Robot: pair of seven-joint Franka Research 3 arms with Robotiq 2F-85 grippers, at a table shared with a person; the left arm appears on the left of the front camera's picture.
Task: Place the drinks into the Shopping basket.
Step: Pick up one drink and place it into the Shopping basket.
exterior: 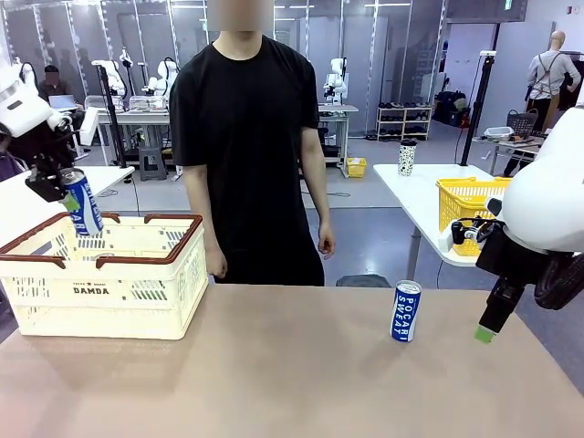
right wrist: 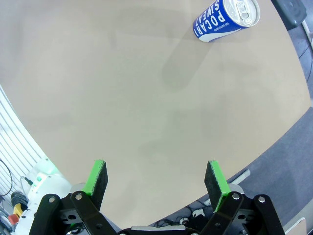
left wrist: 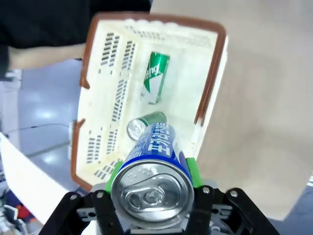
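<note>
— What's the room like?
— A big workshop. The brown table (exterior: 274, 383) has a blue can (exterior: 405, 311) standing on it.
— And the arms?
— The left gripper (left wrist: 153, 171) hangs over the Shopping basket (exterior: 137, 301), squeezing a second blue can (left wrist: 159, 142). Two green cans (left wrist: 155, 77) lie inside. The right gripper (right wrist: 155, 178) hovers low over the table, its fingers wide apart.

Cream lattice basket (exterior: 137, 292), brown-red rim, at table's left end. Inside, lying flat: green can (left wrist: 155, 78), second green can (left wrist: 146, 123). Aloft over basket's left end, tilted: blue-and-white can (exterior: 82, 203). Upright on table, well right: another blue-and-white can (exterior: 405, 311).
</note>
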